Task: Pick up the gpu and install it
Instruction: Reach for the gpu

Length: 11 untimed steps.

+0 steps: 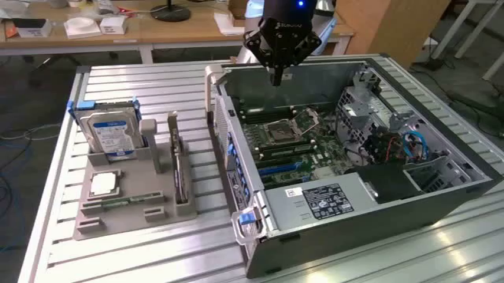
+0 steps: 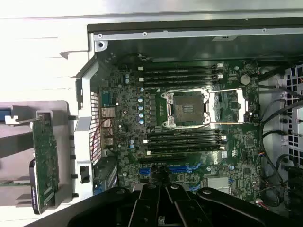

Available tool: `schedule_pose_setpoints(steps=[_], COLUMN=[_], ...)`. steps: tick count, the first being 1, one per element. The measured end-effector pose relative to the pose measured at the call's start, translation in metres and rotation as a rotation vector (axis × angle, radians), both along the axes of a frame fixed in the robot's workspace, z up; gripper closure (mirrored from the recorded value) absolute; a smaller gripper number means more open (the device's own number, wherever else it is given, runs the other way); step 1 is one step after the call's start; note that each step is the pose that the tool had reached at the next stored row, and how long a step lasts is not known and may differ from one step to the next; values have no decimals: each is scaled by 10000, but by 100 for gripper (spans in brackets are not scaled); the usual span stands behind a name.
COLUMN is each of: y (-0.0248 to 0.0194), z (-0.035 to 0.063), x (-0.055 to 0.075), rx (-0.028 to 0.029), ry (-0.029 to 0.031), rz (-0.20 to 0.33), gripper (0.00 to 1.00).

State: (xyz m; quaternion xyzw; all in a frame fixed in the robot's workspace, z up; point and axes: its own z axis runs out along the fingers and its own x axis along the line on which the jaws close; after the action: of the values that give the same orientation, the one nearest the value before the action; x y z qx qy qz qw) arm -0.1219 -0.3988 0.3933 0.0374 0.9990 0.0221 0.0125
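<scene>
Black claw (image 1: 277,81) shut, empty, over open case (image 1: 370,218). Gpu (image 1: 179,171) untouched in holder (image 1: 134,223), 8 o'clock of claw, exterior view. Pickup pending; grasp needs thin top edge.

black gripper (image 1: 277,80) — angular linkages, faint white lettering, blue light (image 1: 299,5) glowing above
</scene>
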Motion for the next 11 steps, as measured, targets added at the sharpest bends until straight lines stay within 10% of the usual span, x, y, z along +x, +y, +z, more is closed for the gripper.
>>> schedule_pose_setpoints(steps=[11], y=[0], z=[0], x=[-95], rx=[0], ry=[0], rz=[-1], gripper=[90])
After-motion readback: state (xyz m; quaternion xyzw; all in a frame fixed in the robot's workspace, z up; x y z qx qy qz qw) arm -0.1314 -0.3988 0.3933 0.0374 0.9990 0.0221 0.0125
